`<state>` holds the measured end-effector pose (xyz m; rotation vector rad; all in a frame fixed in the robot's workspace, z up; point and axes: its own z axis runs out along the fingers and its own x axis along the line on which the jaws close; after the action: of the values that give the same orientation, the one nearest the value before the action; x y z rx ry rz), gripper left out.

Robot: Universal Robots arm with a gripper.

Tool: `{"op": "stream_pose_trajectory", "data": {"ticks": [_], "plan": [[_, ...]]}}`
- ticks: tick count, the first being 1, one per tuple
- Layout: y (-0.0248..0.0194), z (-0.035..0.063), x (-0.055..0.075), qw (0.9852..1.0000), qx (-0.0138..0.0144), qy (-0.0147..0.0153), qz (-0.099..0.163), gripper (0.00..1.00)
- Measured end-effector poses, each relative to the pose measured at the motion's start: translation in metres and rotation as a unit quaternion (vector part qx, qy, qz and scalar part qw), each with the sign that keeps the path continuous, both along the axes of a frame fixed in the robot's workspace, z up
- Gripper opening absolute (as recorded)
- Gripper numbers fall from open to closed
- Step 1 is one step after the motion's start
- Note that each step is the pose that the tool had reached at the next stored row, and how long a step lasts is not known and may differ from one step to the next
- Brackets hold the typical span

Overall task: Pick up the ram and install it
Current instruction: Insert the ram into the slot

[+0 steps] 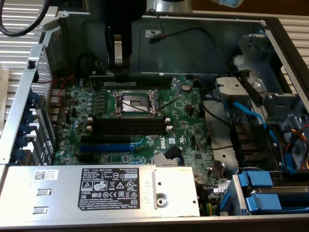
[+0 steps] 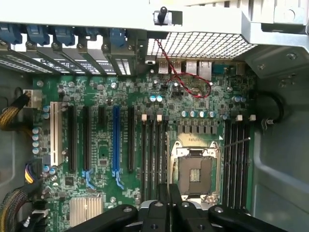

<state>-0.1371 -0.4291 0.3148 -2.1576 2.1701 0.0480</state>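
Ram place: cannot tell for sure; judged most likely edge-on inside the pinch of the end effector (image 2: pixel 169 191), where a long dark-green stick with a pale label strip shows at the fingertips.
End effector state: fingers (image 2: pixel 161 198) narrow, almost together; the sliver between them dark, most likely holding the ram.
End effector place: high over the far edge of the board (image 1: pixel 193 133), at 12 o'clock from the socket (image 1: pixel 136 100) in the exterior view.
Bearing: if held, straight below the end effector, to neither side.
Slots: one black bank (image 1: pixel 130 124) at 6 o'clock from the socket, with the socket between it and the end effector. A second bank (image 1: pixel 130 77) at 12 o'clock from the socket, just under the end effector in the exterior view.
Long axis: both banks run 9 to 3 in the exterior view; a held stick would need that same line.
Nearer arm: only one on this rig.
Ram look: dark green with a pale label strip, running 9 to 3 in the exterior view.
Blue slot (image 1: pixel 104 145): at 7 o'clock from the socket, well apart from the end effector.
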Motion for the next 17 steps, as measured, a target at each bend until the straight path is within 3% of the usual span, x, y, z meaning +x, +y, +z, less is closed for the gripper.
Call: {"op": "stream_pose_trajectory", "data": {"ticks": [5,17], "plan": [[-0.0002,-0.0083,-0.001,1.0000,0.0001,0.0000,0.000,0.13],[-0.0055,-0.0184,-0.001,1.0000,0.0006,0.0000,0.000,0.13]]}}
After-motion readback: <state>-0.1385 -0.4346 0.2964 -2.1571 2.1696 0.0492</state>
